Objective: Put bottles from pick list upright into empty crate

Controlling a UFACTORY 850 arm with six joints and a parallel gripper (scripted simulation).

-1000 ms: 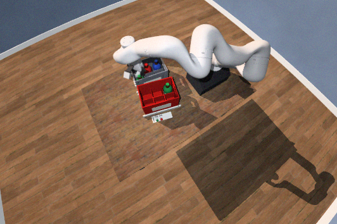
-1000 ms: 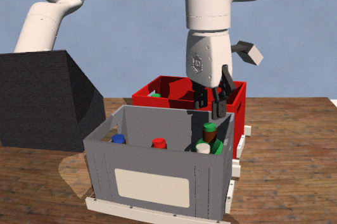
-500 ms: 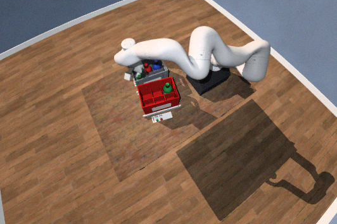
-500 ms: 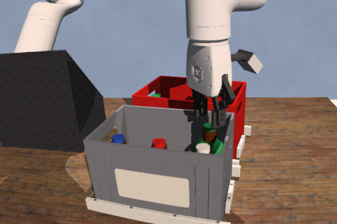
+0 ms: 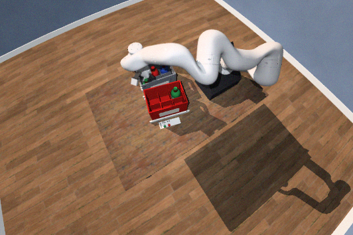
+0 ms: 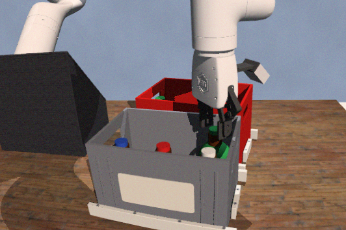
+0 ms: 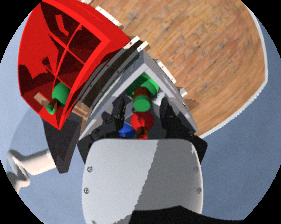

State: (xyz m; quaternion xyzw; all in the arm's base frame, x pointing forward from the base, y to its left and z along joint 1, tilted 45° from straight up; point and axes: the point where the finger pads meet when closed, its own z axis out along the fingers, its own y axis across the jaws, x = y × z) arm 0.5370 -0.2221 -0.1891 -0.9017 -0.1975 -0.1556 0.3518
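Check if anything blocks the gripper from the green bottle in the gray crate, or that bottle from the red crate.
Nothing visible blocks the gripper from the green bottle. Toward the red crate, the walls of both crates stand between.

Crate red; neighbouring crate grey; base seemingly black.
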